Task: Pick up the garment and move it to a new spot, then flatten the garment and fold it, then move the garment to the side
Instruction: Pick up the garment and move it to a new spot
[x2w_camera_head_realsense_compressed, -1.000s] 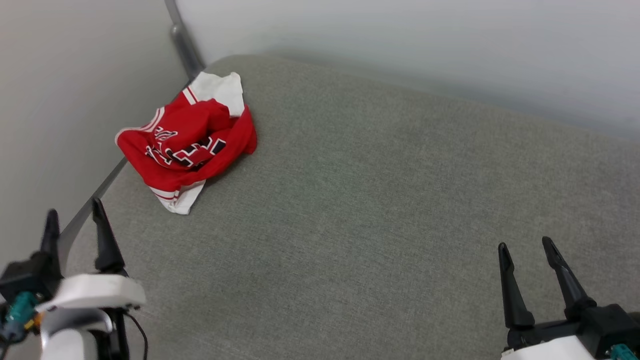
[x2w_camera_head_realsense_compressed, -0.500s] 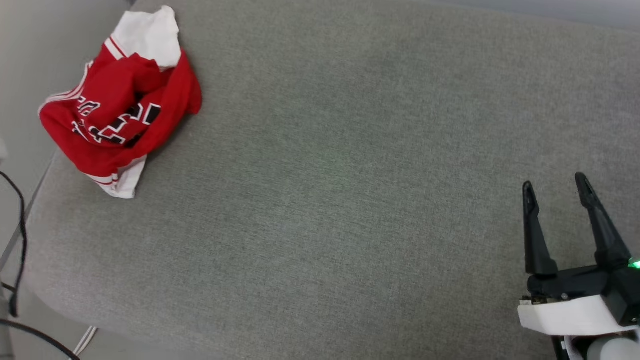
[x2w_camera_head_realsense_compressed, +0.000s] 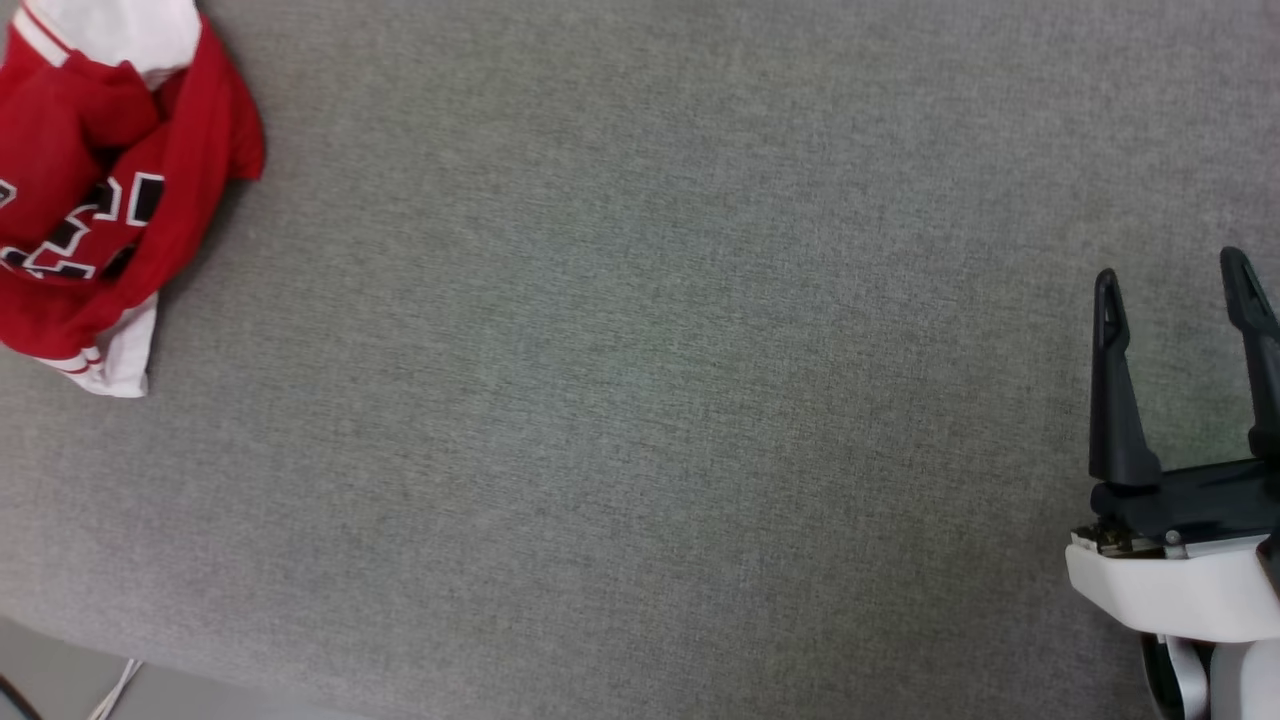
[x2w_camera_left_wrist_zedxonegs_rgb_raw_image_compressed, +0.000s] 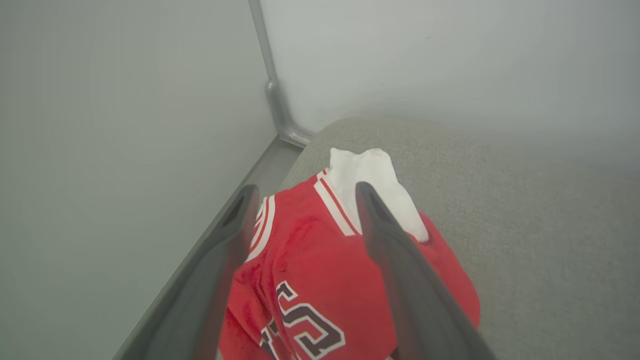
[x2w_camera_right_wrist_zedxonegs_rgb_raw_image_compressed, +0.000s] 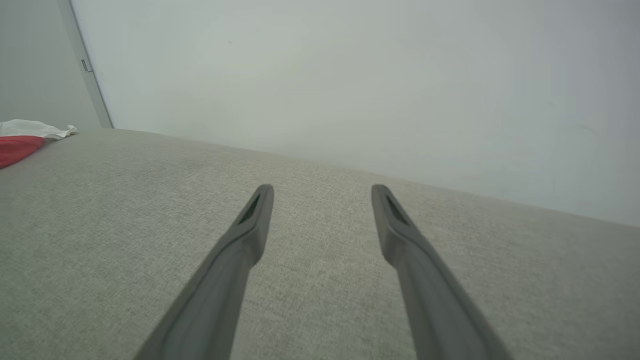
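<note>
At upper-left corner of grey woven fabric cushion (x2w_camera_head_realsense_compressed: 640, 400), beside pale wall (x2w_camera_left_wrist_zedxonegs_rgb_raw_image_compressed: 100, 125): crumpled red jersey T-shirt (x2w_camera_head_realsense_compressed: 100, 190), white sleeves, black lettering. Likely light, limp, unbreakable; will sag and trail. Pinch raised red fold or white sleeve. Jaws spread, empty: left gripper (x2w_camera_left_wrist_zedxonegs_rgb_raw_image_compressed: 306, 192) aimed at shirt; right gripper (x2w_camera_head_realsense_compressed: 1170, 272) well apart.

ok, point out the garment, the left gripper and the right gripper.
garment (x2w_camera_head_realsense_compressed: 75, 125), head view, on the red fold above the black lettering.
left gripper (x2w_camera_left_wrist_zedxonegs_rgb_raw_image_compressed: 305, 191), left wrist view, midway between its open fingertips.
right gripper (x2w_camera_head_realsense_compressed: 1170, 266), head view, midway between its open fingertips.
</note>
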